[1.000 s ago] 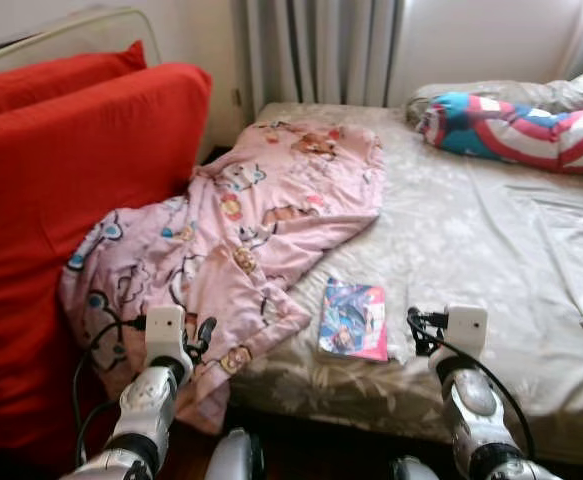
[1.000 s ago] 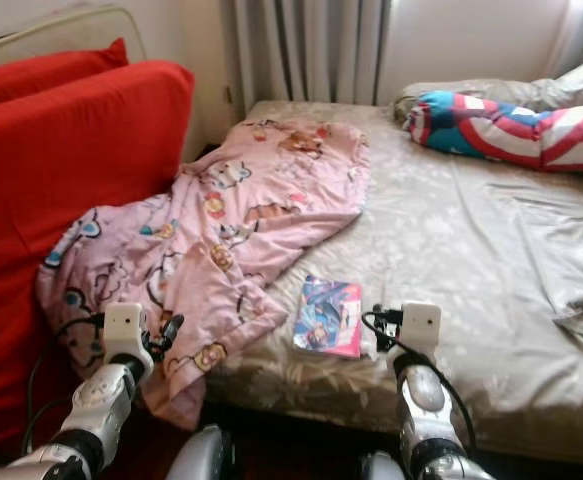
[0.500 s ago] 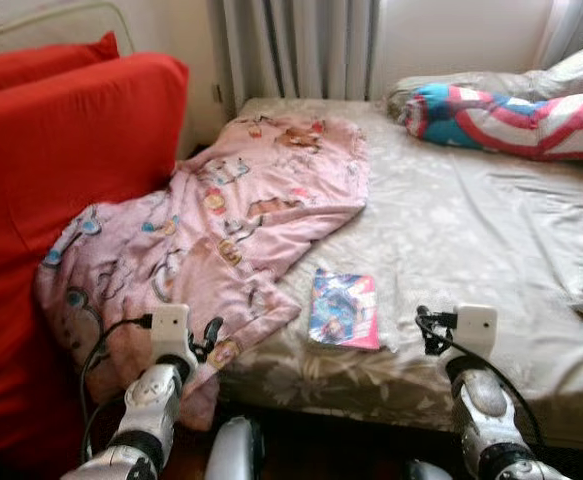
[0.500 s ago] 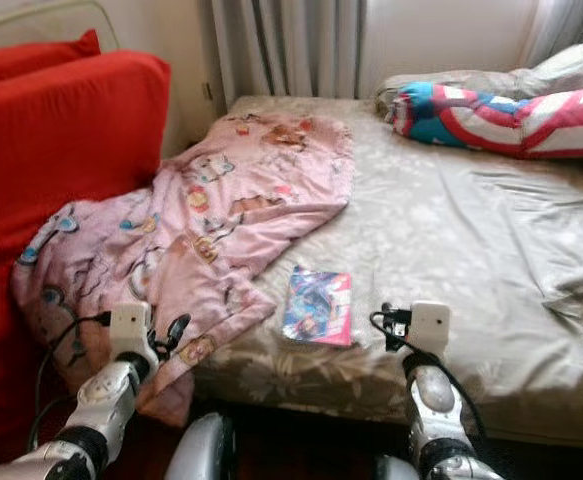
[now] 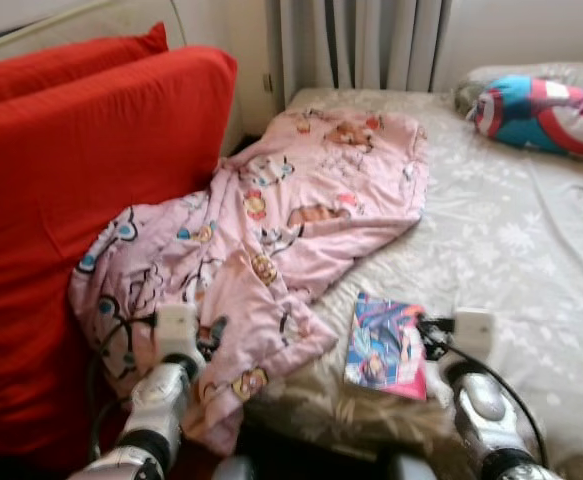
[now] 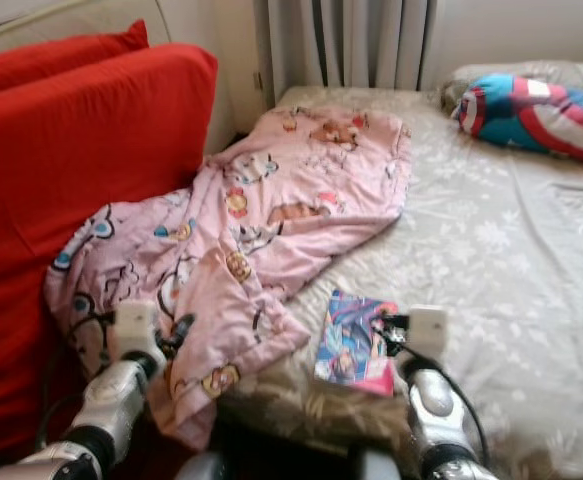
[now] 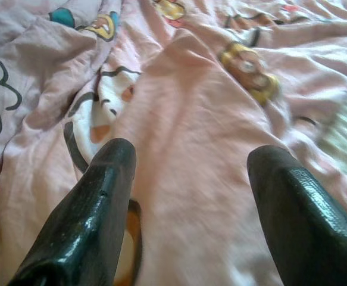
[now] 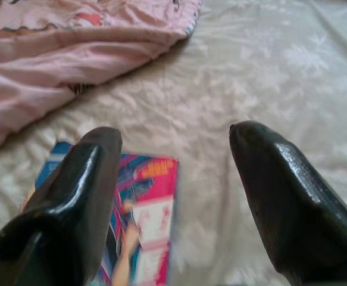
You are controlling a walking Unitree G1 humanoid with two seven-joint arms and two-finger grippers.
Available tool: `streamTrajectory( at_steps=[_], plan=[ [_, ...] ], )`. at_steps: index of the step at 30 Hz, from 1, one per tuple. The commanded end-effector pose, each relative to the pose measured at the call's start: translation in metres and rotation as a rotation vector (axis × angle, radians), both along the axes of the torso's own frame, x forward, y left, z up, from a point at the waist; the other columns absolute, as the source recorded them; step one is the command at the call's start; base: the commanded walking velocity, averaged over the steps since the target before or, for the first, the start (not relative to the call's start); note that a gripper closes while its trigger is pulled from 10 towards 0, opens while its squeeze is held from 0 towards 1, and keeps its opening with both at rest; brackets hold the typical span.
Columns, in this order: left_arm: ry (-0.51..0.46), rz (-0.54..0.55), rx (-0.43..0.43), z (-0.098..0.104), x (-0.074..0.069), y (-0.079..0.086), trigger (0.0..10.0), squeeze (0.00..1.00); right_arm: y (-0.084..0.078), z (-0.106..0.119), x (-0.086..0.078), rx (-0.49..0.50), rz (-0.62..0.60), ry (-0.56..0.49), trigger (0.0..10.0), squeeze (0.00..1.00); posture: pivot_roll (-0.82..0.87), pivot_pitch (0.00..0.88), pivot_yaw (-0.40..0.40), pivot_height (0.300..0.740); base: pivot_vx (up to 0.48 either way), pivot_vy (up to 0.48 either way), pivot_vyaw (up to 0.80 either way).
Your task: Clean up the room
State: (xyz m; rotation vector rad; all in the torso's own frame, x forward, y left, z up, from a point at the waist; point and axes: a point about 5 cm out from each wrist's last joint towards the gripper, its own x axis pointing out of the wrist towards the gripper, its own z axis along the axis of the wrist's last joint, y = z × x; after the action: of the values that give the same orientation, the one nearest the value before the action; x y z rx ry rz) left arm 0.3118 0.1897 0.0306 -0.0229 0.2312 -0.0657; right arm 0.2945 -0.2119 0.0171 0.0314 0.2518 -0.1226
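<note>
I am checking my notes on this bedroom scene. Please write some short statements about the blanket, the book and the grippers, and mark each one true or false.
1. The pink blanket hangs off the bed towards the red sofa. True.
2. The book lies under the blanket. False: it lies uncovered on the bed sheet, beside the blanket.
3. The left gripper is open above the blanket. True.
4. The right gripper holds the book. False: it is open and holds nothing.
5. The striped pillow lies on the sofa. False: it is on the bed.

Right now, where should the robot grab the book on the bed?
Probably by the near edge of the book, coming in low from the foot of the bed. It lies flat on the sheet, so a side must be pinched. The right tool is open beside it; the blanket lies on the other side.
</note>
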Motion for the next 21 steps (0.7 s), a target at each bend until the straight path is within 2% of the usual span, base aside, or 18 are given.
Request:
streamTrajectory(
  at_steps=[1, 4, 13, 17, 21],
  plan=[
    [0.006, 0.031, 0.01, -0.001, -0.003, 0.011, 10.0, 0.0, 0.008, -0.007, 0.0, 0.053, -0.026, 0.067, 10.0, 0.0, 0.01, 0.0, 0.046, 0.604, 0.0, 0.0, 0.0],
    [-0.003, 0.024, 0.005, 0.0, -0.002, 0.009, 10.0, 0.0, 0.007, -0.01, 0.0, 0.092, -0.045, 0.11, 10.0, 0.0, 0.02, 0.0, 0.048, 0.604, 0.0, 0.0, 0.0],
    [-0.01, -0.004, 0.008, 0.002, -0.001, 0.007, 10.0, 0.0, 0.004, -0.016, 0.001, 0.092, -0.076, 0.24, 10.0, 0.0, 0.03, 0.0, 0.06, 0.604, 0.0, 0.0, 0.0],
    [-0.011, -0.007, 0.012, 0.001, -0.002, 0.007, 10.0, 0.0, 0.003, -0.017, 0.001, 0.121, -0.083, 0.254, 10.0, 0.0, 0.04, 0.0, 0.058, 0.604, 0.0, 0.0, 0.0],
    [-0.011, -0.005, 0.013, -0.001, -0.006, 0.009, 10.0, 0.0, 0.007, -0.018, 0.001, 0.152, -0.028, 0.262, 10.0, 0.0, 0.05, 0.0, 0.051, 0.604, 0.0, 0.0, 0.0]
  ],
)
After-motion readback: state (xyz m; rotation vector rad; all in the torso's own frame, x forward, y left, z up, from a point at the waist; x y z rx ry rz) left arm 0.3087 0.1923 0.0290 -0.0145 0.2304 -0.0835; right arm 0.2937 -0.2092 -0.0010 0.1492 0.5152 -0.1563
